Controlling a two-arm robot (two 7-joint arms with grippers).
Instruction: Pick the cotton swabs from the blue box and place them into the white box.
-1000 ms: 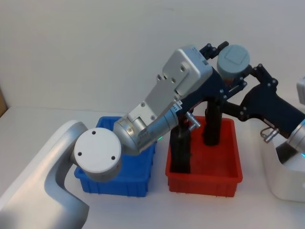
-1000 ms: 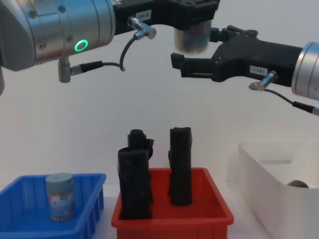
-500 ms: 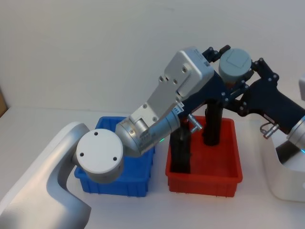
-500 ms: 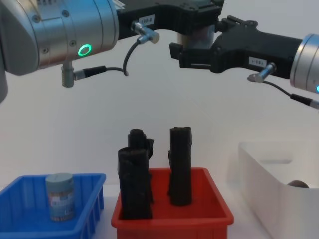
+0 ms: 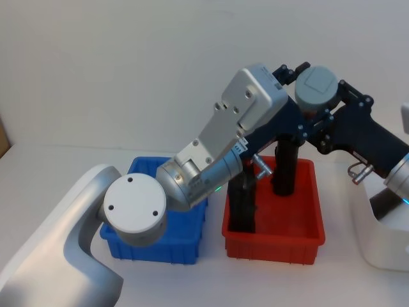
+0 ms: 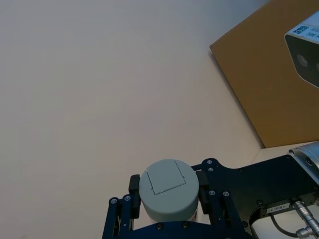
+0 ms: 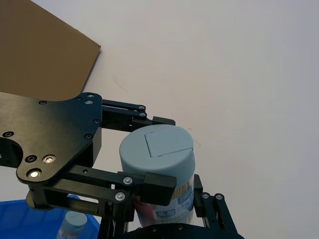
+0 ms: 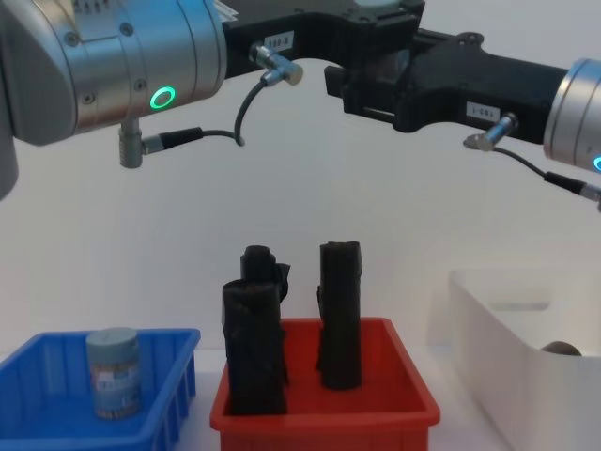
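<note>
While both tools meet high above the red tray [image 5: 275,220], the cotton swabs jar [image 5: 316,88] sits between them. The left tool [image 5: 299,102] pinches it; the right tool [image 7: 167,191] brackets its body, contact unclear. A sound handover needs the right firmly clamped before the left spreads, then travel toward three o'clock to the white box [image 8: 512,352]. Another jar [image 8: 114,372] waits in the blue box [image 8: 169,409].

One jar of cotton swabs [image 5: 316,87], clear with a pale grey-blue lid, is held upright high above the red tray's far side. Another [image 8: 113,371] stands upright in the blue box [image 8: 174,404] at near left. The white box [image 8: 498,348] sits at right, apparently holding something dark
</note>
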